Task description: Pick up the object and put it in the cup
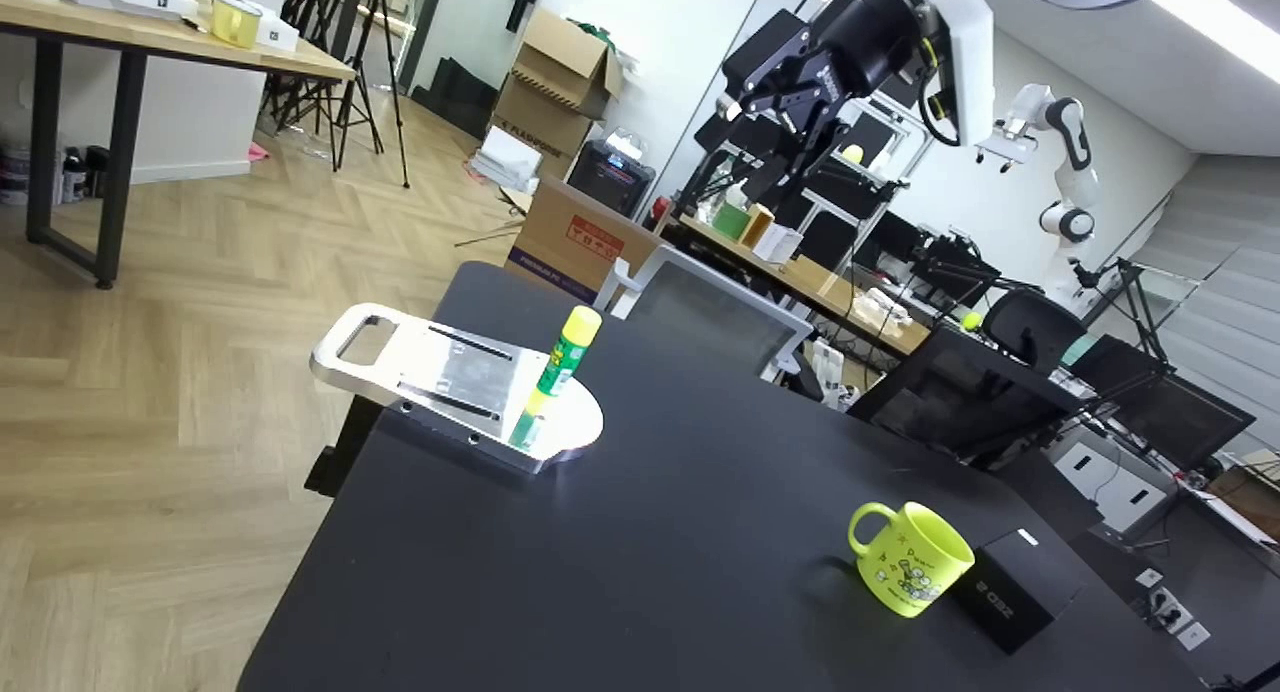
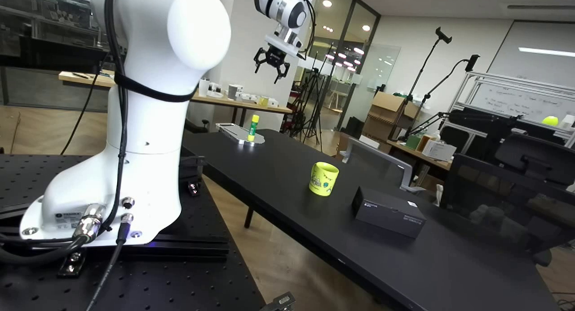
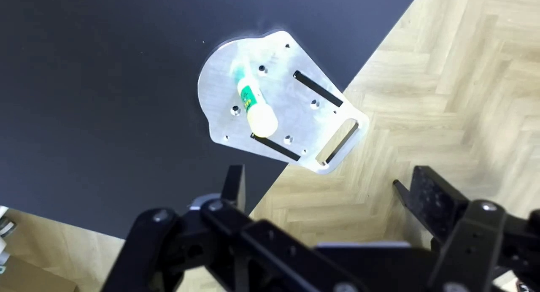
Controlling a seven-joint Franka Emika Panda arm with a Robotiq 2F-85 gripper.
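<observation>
In the wrist view, the gripper [image 3: 331, 184] hung with fingers [image 3: 235, 186] spread, holding nothing. Beyond it, at half past ten, the stick [image 3: 254, 106] stood upright on the plate [image 3: 289, 104]. The likely step, approach, called for centring over the stick, vertical descent and a grip clear of the plate. In an exterior view, the cup [image 1: 905, 564] sat at four o'clock from the stick.
</observation>
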